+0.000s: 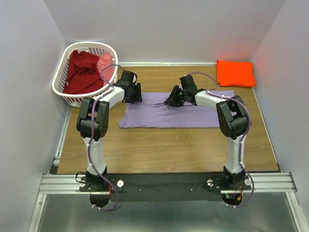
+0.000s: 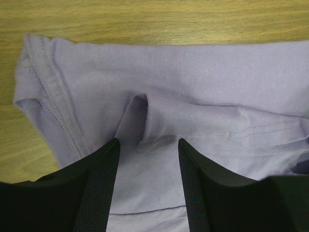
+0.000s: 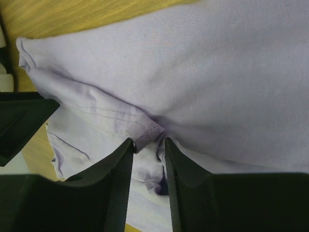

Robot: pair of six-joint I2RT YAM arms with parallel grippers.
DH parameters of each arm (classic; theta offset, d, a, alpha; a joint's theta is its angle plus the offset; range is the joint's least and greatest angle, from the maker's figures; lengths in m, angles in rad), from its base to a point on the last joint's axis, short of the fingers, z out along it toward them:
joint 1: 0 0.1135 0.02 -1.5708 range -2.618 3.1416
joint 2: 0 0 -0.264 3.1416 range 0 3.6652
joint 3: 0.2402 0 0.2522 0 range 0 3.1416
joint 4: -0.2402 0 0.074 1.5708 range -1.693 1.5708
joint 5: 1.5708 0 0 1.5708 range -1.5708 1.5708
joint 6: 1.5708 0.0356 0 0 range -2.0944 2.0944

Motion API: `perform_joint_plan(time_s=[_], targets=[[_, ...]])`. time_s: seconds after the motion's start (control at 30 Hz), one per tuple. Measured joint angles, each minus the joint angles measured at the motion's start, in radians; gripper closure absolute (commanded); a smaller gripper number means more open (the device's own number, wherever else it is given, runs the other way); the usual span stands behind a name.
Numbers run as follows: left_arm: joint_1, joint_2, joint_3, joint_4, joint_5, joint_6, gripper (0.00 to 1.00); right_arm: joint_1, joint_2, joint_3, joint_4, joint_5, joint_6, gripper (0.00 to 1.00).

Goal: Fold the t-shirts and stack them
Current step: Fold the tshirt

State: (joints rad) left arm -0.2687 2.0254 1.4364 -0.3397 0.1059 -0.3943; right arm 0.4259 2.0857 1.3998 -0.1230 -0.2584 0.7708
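The lavender t-shirt (image 1: 164, 116) lies spread as a wide strip across the middle of the table. My left gripper (image 1: 133, 93) is at its far left corner, open, its fingers straddling a small fold by the hem (image 2: 148, 142). My right gripper (image 1: 173, 100) is at the shirt's far edge near the middle, its fingers closed in on a bunched hem fold (image 3: 148, 142). The lavender cloth fills both wrist views (image 2: 193, 72) (image 3: 217, 72). An orange t-shirt (image 1: 235, 73) lies folded at the far right corner. Dark red (image 1: 82, 72) and pink (image 1: 107, 67) shirts sit in the basket.
The white slotted laundry basket (image 1: 60, 72) stands at the far left corner, close to my left arm. Walls close in the table on the left, back and right. Bare wood shows in front of the lavender shirt.
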Motion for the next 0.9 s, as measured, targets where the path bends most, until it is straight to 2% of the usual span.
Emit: perform_joint_plan(time_s=[0.27,0.7,0.9], targets=[[0.000,0.006,0.007,-0.001,0.002,0.004,0.42,0.000,0.000,0.006,0.000,0.000,0.000,0.63],[-0.002,0.006,0.011,-0.001,0.012,0.008,0.63,0.000,0.000,0.034,0.000,-0.002,0.017,0.64],[-0.002,0.006,0.011,-0.002,0.012,0.009,0.68,0.000,0.005,0.035,0.000,-0.002,0.023,0.67]])
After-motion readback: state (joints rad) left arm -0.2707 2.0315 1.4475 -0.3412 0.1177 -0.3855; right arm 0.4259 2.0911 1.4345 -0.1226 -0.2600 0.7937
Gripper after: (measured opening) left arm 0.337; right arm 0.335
